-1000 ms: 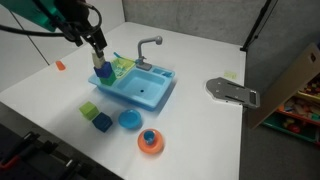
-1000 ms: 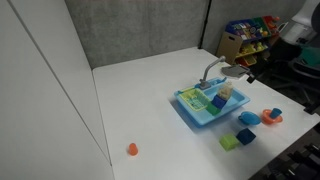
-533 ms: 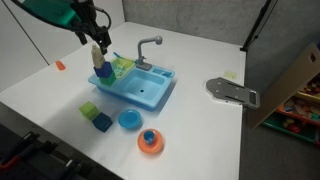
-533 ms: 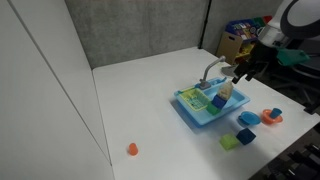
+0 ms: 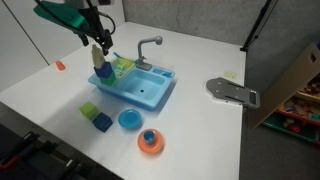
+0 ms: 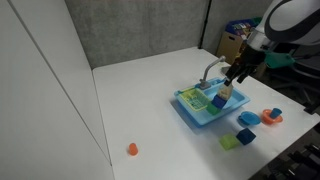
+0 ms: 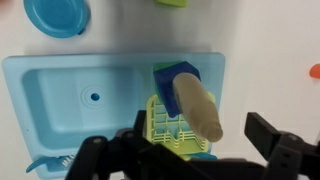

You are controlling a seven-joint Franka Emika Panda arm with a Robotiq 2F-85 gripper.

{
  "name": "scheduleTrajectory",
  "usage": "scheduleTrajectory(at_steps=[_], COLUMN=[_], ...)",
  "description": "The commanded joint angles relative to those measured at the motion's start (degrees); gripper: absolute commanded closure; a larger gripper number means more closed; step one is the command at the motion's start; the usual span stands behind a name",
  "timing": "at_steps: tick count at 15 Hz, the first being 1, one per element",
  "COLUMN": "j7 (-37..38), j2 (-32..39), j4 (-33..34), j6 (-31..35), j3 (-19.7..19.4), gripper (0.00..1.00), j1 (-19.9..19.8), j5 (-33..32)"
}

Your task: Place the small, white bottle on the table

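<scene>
Bottle (image 7: 198, 108) stands near-upright on top of the cube (image 7: 172, 76) in the sink (image 7: 60, 95), directly below the wide-open, empty jaws, its long axis pointing up between them.

I count one sink (image 5: 125, 100) with one faucet (image 5: 148, 45). Inside the sink are one bottle (image 7: 198, 108), one blue cube (image 7: 175, 78), one green cube under it and one green rack (image 7: 165, 130). On the table (image 5: 200, 130) beside the sink are one green cube (image 5: 89, 110), a second blue cube (image 5: 102, 122), one blue bowl (image 5: 130, 120) and one orange dish (image 5: 150, 143). That makes four cubes.
</scene>
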Motion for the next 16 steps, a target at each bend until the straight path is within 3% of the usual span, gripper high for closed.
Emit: scheduleTrajectory(at_steps=[1, 2, 4, 11, 16], j7=[-1.50, -1.47, -1.21, -1.05, -0.08], j2=[2.51, 2.91, 3.58, 4.57, 2.10], j4=[2.82, 3.09, 3.56, 4.47, 4.27], j6=[-1.29, -1.39, -1.48, -1.59, -2.01], j3=[1.12, 1.26, 1.53, 2.23, 1.97], gripper=[0.00, 0.25, 0.34, 0.91, 0.90], j1=[-1.58, -1.74, -1.95, -2.29, -2.59], j5=[0.87, 0.88, 0.66, 0.93, 0.00])
